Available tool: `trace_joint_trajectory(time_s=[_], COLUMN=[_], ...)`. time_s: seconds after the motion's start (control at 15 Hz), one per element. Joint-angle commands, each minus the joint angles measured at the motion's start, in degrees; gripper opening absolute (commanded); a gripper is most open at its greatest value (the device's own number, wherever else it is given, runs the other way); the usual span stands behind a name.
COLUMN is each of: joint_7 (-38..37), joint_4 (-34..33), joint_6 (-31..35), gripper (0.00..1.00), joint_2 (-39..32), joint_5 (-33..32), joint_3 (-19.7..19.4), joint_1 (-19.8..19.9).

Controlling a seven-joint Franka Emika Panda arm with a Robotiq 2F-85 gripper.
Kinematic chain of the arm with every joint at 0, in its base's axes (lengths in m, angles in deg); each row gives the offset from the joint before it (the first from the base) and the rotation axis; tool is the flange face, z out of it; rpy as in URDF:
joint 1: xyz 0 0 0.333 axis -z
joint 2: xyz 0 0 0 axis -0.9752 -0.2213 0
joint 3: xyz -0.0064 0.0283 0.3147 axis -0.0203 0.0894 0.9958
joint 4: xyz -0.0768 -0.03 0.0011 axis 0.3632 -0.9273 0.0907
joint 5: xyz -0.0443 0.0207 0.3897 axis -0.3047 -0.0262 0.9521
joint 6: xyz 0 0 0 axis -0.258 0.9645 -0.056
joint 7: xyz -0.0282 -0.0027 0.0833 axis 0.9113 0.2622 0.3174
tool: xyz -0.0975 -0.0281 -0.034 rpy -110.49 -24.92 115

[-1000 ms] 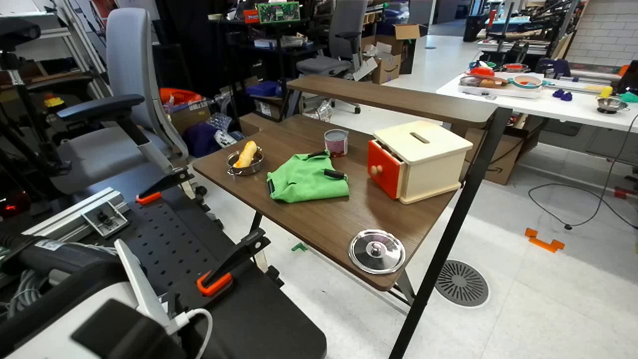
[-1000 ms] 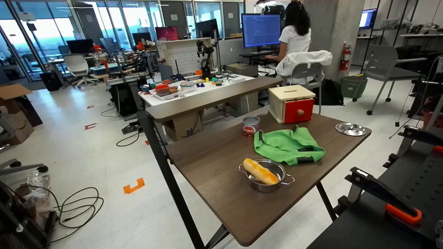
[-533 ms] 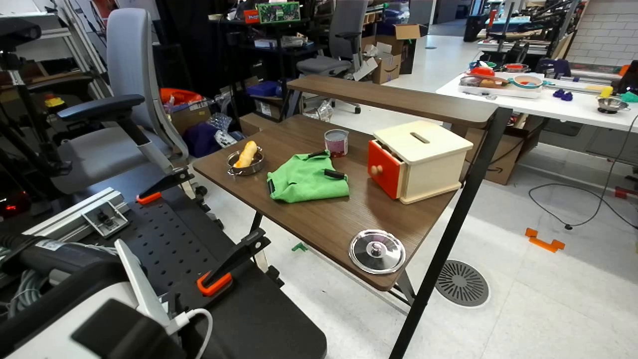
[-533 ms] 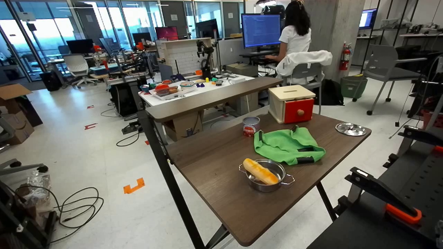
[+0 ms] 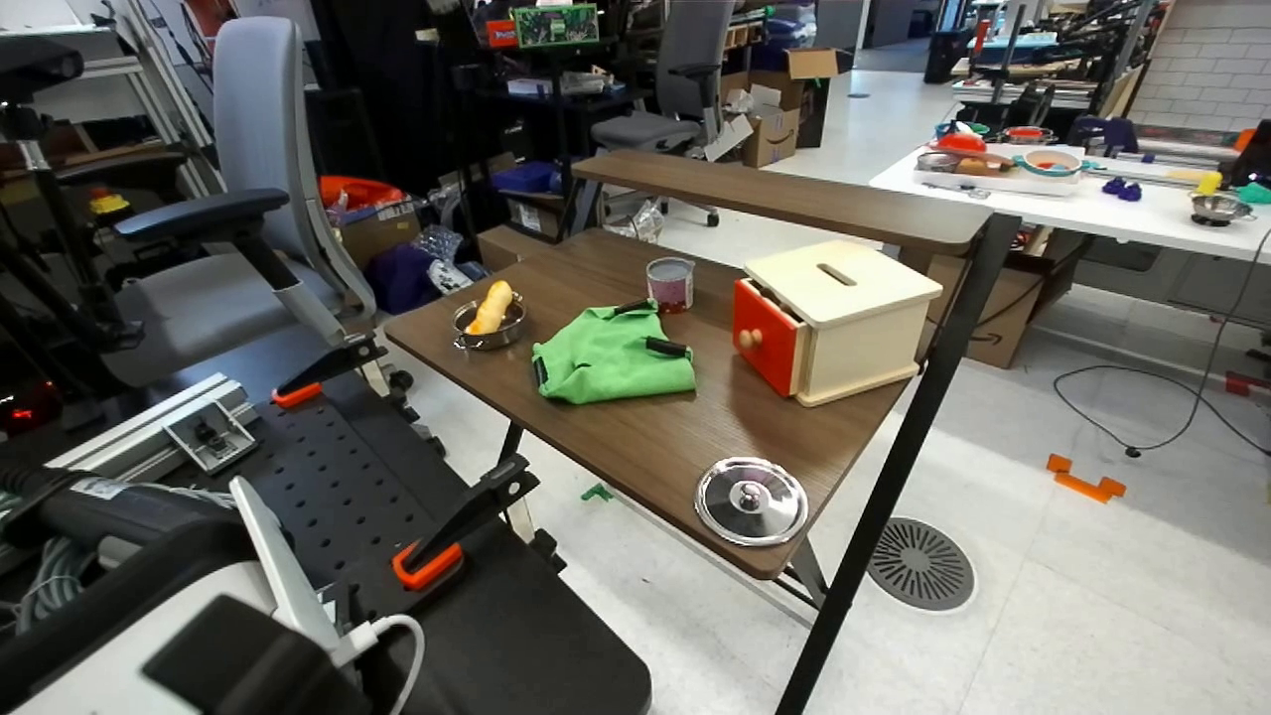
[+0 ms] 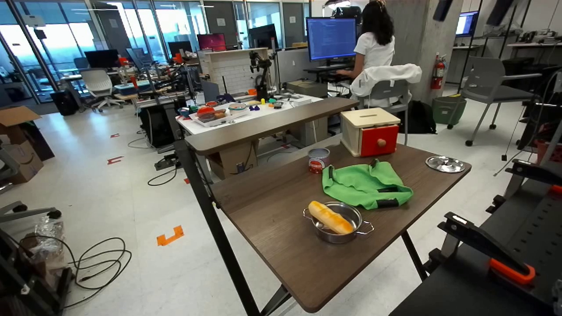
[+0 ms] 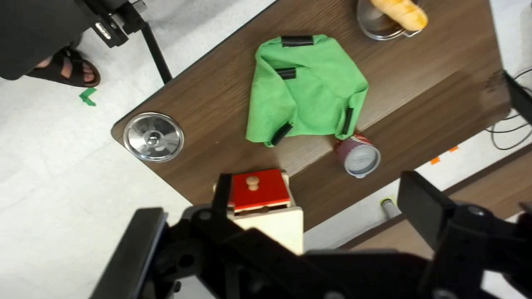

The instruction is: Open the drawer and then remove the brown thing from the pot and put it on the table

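high over the table [image 6: 272, 219], at the top edge of an exterior view: gripper [image 6: 466, 21], newly come into sight, absent from that strip a half-second back. fingers spread wide, nothing pinched. table things unmoved. reads as an approach beginning, drawer [image 7: 268, 192] probably first; neither step done.

below the tool, between the jaws in the wrist view: drawer, red, knob [image 7: 252, 182] outward. front seems a touch ajar, dark slot behind it; not pulled out. box [image 7: 282, 226] looks light, may skid under a tug.

farthest from the jaws: bread [image 6: 330, 218], presumably the brown thing, tilted in the pot [image 6: 333, 238], one end over the rim.

ahead of the jaws, past the knob: cloth [image 7: 309, 89], green, near the drawer front and in its outward path; a full pull may run into it. also lies between drawer and pot; cross it high. to one side of the jaws: lid [image 7: 153, 137], already off the pot, at table corner. to the other: can [image 7: 362, 160], just beside the cloth; touching or not, can't tell.
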Motion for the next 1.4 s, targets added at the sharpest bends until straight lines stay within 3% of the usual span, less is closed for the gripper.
trace_joint_trajectory(time_s=[0.0, 0.27, 0.53, 0.8, 1.13, 1.33], joint_7=[-4.7, -9.1, -11.6, -7.0, -0.8, 1.4], joint_4=[0.7, -1.3, -7.0, -14.2, -25.4, -31.3], joint_6=[9.8, 17.8, 21.4, 23.3, 22.7, 21.7], gripper=[1.00, 1.00, 1.00, 1.00, 1.00, 1.00], joint_2=[-9.8, -22.0, -33.6, -44.1, -54.6, -59.0], joint_5=[-7.5, -18.4, -25.5, -19.7, -7.7, -4.1], joint_3=[0.3, -2.1, -10.1, -15.7, -14.1, -14.0], joint_1=[4.4, 7.7, 3.8, -2.2, -5.1, -6.4])
